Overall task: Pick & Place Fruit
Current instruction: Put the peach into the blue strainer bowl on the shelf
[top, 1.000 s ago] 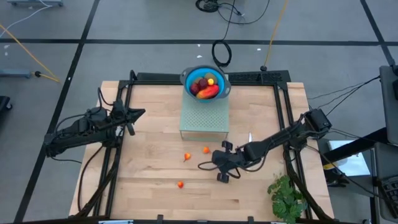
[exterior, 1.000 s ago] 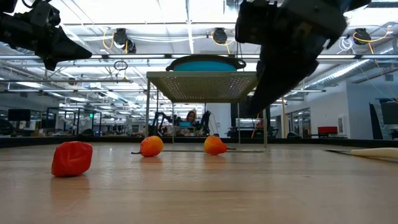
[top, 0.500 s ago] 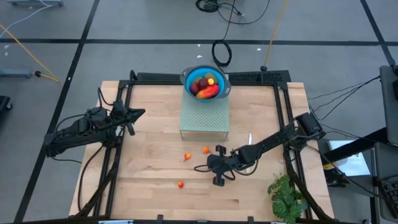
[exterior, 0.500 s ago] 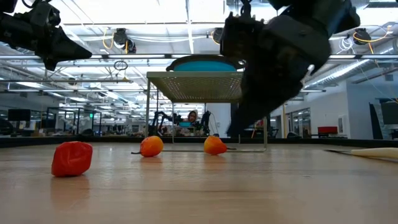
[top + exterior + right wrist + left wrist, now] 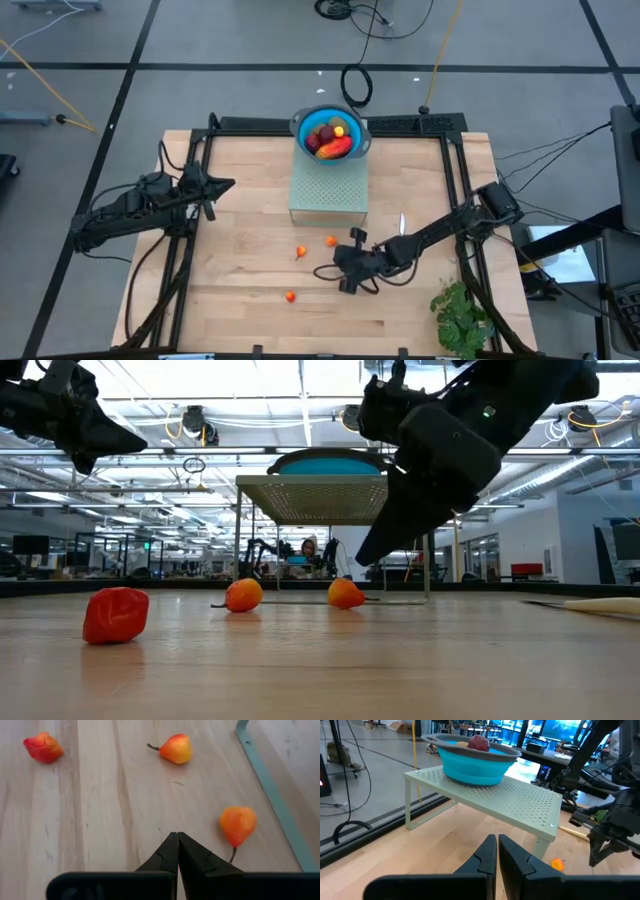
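Jaws pressed together and empty, the right gripper [image 5: 322, 271] hovers low over the worktop [image 5: 240, 220] near three small orange-red fruits [image 5: 238, 825] well short of the bowl [image 5: 331, 132]; descending unopened, it would likely knock one rolling away.

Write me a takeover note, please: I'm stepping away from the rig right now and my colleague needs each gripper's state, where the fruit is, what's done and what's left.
Left gripper: shut, empty, waiting over the table's left side.
Right gripper: shut, empty, low over the table, pointing at the loose fruit.
Done: several pieces already lie in the blue bowl on the perforated stand.
Left: three small orange-red fruits on the table: one nearest the stand, one beside it, one nearer the front edge.
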### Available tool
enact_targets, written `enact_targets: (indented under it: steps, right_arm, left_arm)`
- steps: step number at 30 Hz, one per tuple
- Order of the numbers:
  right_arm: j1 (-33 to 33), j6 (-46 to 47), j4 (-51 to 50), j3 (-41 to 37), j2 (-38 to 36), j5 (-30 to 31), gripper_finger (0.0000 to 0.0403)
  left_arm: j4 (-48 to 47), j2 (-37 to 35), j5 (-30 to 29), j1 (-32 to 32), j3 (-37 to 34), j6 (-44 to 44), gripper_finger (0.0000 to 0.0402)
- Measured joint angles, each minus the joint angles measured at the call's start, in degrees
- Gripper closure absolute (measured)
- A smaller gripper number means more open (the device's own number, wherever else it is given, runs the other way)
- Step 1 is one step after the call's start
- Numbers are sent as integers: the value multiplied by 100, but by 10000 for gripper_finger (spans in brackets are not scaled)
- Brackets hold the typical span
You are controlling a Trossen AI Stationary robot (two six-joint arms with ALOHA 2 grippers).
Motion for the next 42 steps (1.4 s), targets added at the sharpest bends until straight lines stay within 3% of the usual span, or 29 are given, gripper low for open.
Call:
enact_targets:
  steps: [8,16,21,30,34,42]
  right_arm:
    - [439,871,-12,0,0,189,403]
    - [890,2040,108,0,0,1734,403]
    - [855,2032,348,0,21,2321,403]
    - [684,2044,1253,-3,726,2901,403]
    - [682,2210,1232,-4,743,3526,403]
    - [617,2022,1196,-2,748,3435,400]
  left_arm:
    - [2,1,0,0,0,0,385]
    - [2,1,233,0,0,2,385]
    - [1,0,459,0,0,7,385]
    - [0,1,468,0,0,35,385]
    - [0,1,469,0,0,86,385]
    - [0,-1,488,0,0,188,385]
